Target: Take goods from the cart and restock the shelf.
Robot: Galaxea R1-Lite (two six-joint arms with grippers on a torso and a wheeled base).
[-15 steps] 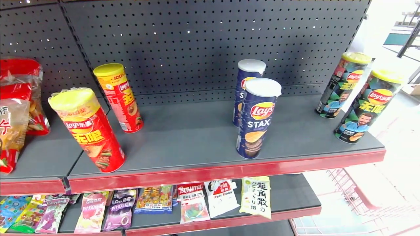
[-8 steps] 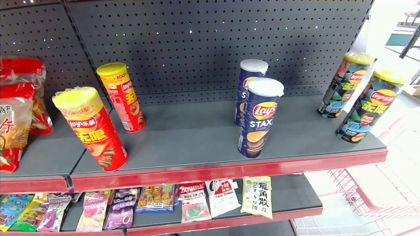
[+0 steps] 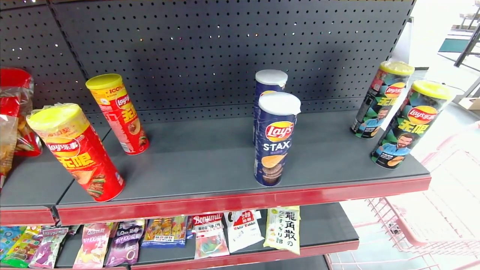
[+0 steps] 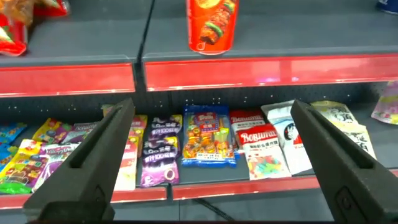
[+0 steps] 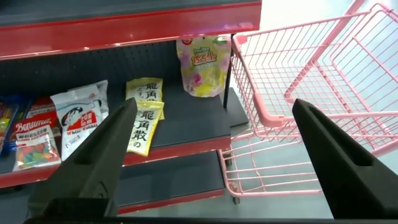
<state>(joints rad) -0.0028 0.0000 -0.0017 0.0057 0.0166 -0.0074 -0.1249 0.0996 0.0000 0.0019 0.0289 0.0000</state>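
The view is swung toward the cart, nearer the right gripper; it and the left gripper are spread wide, empty.

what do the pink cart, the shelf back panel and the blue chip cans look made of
Cart: thin wire grid, probably metal coated glossy pink.
Back panel: perforated sheet, likely matte dark painted steel.
Blue cans: seemingly printed cardboard tubes, pale plastic lids.
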